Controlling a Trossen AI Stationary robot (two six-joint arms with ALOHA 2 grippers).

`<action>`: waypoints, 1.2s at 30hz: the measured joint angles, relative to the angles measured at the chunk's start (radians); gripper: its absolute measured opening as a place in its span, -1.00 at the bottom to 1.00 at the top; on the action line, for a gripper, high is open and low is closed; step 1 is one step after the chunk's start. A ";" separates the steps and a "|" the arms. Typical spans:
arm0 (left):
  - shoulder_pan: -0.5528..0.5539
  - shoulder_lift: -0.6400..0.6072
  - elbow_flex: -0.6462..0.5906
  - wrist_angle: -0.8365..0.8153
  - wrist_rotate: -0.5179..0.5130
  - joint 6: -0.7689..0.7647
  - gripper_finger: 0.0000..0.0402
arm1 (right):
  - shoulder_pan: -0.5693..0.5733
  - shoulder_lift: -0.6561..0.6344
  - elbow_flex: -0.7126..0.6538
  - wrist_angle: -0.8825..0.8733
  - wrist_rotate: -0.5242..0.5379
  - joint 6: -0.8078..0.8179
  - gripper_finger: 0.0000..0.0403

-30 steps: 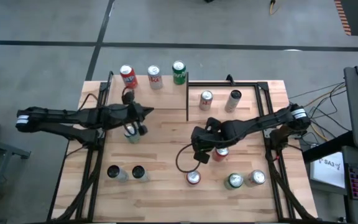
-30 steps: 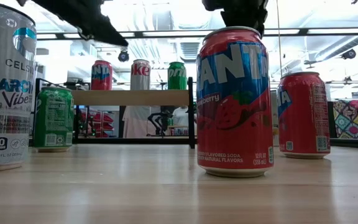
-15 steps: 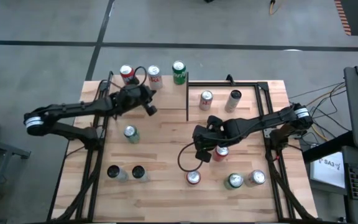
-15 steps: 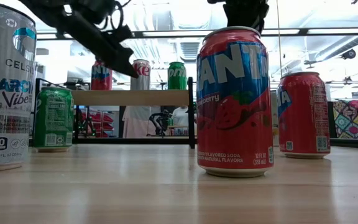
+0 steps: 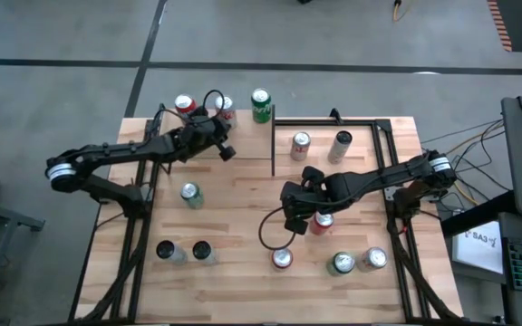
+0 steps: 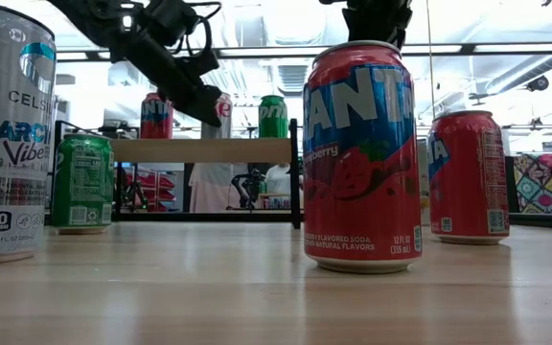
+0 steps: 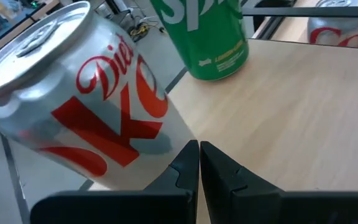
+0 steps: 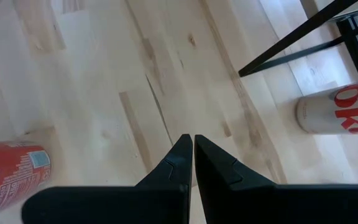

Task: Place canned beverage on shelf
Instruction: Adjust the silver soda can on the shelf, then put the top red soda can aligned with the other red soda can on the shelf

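Bench [image 5: 243, 263]: plank-striped wood, carrying loose cans. Shelf [image 6: 204, 149]: light board with black posts at the far left of the bench; 3 cans stand on it, a red Fanta can [image 6: 155, 116], a Diet Coke can [image 7: 86, 106] and a green Sprite can [image 5: 260, 106]. Left tool [image 5: 226, 150]: clenched, empty, over the shelf just beside the Diet Coke can. Right tool [image 5: 294, 228]: clenched, empty, over mid-bench near a strawberry Fanta can [image 6: 362, 158].
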 joint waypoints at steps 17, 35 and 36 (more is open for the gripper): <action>0.040 0.006 0.000 0.035 -0.036 -0.009 -1.00 | 0.000 0.000 -0.001 0.002 0.001 0.000 -0.96; -0.137 -0.120 0.000 -0.076 0.000 -0.071 -1.00 | 0.002 0.000 -0.002 0.006 0.001 0.004 -0.96; -0.162 -0.136 0.000 -0.077 0.000 -0.071 -1.00 | 0.002 0.000 -0.002 0.009 0.001 0.004 -0.96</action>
